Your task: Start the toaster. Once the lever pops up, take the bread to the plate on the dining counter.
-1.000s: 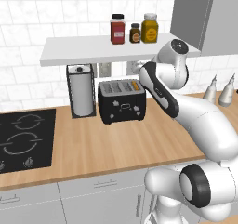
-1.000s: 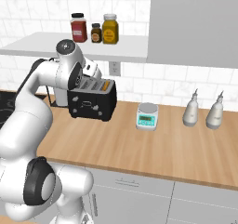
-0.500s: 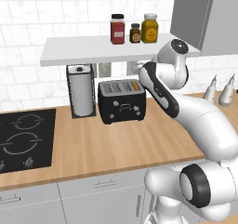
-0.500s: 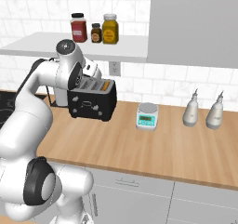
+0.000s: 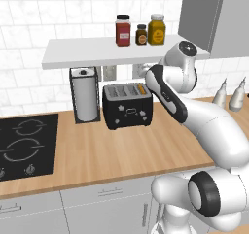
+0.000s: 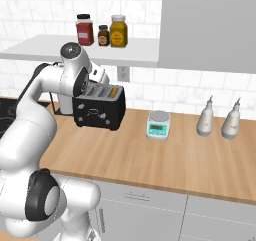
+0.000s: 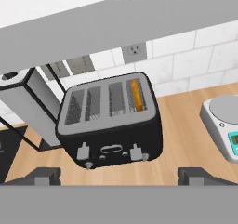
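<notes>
The black toaster (image 5: 127, 107) (image 6: 99, 112) (image 7: 111, 125) stands on the wood worktop under the wall shelf. The bread (image 7: 136, 94) (image 6: 114, 91) (image 5: 141, 89) sits down in its right-hand slot, with just a golden edge showing. Two small levers (image 7: 83, 151) stick out low on the toaster's front. My gripper (image 7: 119, 176) hovers above and in front of the toaster, open, fingers wide apart and nothing between them. The plate and the dining counter are out of view.
A paper-towel holder (image 5: 83, 94) stands just left of the toaster. The shelf (image 5: 112, 51) with three jars hangs close overhead. A kitchen scale (image 6: 158, 125) and two bottles (image 6: 205, 120) stand to the right, and a hob (image 5: 24, 143) lies to the left.
</notes>
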Tool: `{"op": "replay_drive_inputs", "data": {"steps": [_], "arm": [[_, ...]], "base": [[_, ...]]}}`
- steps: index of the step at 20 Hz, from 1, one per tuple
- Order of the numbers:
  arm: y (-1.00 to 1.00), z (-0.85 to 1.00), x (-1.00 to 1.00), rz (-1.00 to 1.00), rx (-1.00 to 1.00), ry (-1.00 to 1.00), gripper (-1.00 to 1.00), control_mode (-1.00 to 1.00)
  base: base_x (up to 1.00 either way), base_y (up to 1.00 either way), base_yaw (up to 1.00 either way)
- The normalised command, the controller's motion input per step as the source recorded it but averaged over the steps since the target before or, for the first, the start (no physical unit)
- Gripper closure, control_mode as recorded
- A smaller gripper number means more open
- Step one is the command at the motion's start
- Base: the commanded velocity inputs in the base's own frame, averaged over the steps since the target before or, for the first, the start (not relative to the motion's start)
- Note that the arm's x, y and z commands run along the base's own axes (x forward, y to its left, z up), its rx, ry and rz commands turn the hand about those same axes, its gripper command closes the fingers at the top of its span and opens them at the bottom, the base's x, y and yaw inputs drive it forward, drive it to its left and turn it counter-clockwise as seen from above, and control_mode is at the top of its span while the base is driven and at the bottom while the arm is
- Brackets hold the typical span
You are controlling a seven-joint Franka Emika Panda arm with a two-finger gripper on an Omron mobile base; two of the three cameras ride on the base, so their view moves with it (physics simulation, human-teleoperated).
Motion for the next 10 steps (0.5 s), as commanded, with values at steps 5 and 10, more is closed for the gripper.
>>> {"op": "replay_drive_inputs", "data": {"steps": [5, 10], "arm": [[0.00, 0.00, 0.00, 0.00, 0.00, 0.00, -1.00, -1.00], [0.00, 0.00, 0.00, 0.00, 0.00, 0.00, -1.00, -1.00]], "base": [[0.00, 0.00, 0.00], [0.00, 0.00, 0.00]]}}
